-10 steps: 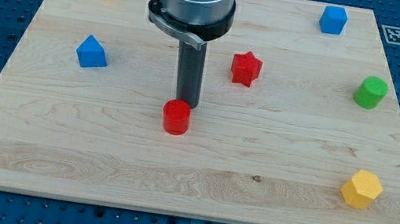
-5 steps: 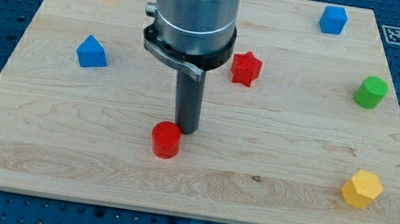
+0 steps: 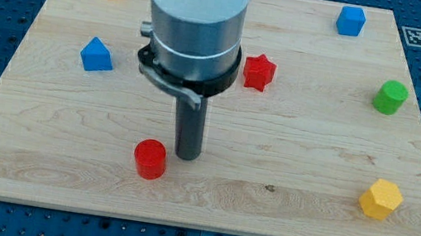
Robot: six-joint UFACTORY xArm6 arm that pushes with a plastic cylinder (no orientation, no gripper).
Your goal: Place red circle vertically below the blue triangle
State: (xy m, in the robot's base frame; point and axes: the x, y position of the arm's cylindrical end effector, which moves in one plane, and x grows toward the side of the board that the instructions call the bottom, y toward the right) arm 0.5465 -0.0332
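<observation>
the red circle (image 3: 150,159) is sitting at 5 o'clock from the blue triangle (image 3: 97,55). my tip (image 3: 185,157), holding nothing, is nearly touching its 2 o'clock side. it looks light, rigid, sliding easily on the desk (image 3: 314,150); pushing low and centred should be avoiding glancing.

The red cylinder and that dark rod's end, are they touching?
No. In the camera view my tip sits just right of the red cylinder; a narrow gap shows between them.

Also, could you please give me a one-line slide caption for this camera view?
My tip beside the red circle block, right of it; blue triangle block up-left on the wooden board.
</observation>
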